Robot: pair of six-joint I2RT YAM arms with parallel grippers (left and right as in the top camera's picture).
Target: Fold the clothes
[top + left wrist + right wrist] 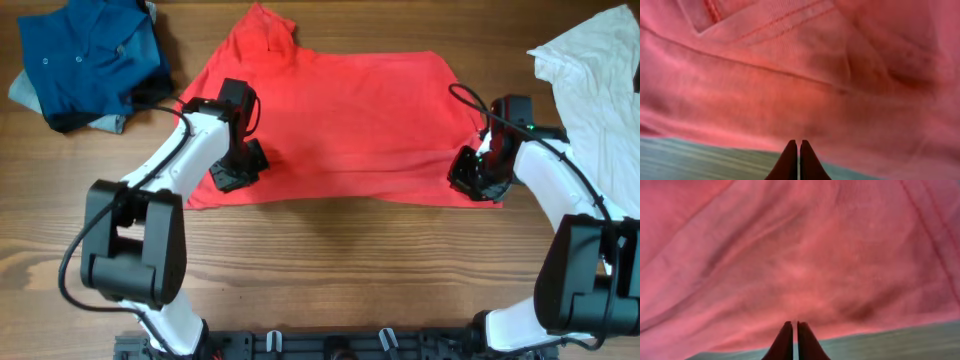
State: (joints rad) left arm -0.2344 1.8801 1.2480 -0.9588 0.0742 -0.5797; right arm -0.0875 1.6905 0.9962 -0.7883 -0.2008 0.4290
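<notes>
On the wooden table (330, 260) in front of you, the red T-shirt (340, 110) lay spread flat across the middle. Its near hem ran left to right and one sleeve pointed toward the far edge. Your left gripper (238, 172) sat on the shirt's near left corner and your right gripper (475, 178) on the near right corner, both low against the cloth.

Seen from the left wrist, your fingers (789, 162) were pressed together tip to tip, right at the hem where red fabric met bare table. A stitched seam crossed the cloth above them. From the right wrist, your fingers (784, 342) were likewise closed flat against each other at the shirt's edge, with wrinkled fabric filling everything beyond. Whether either pair had cloth nipped between the tips, you could not tell from these views.

Off to your far left, a heap of dark blue buttoned garments (85, 55) lay just apart from the shirt. At your far right a white garment (595, 75) lay crumpled, close by your right arm and clear of the red cloth.
</notes>
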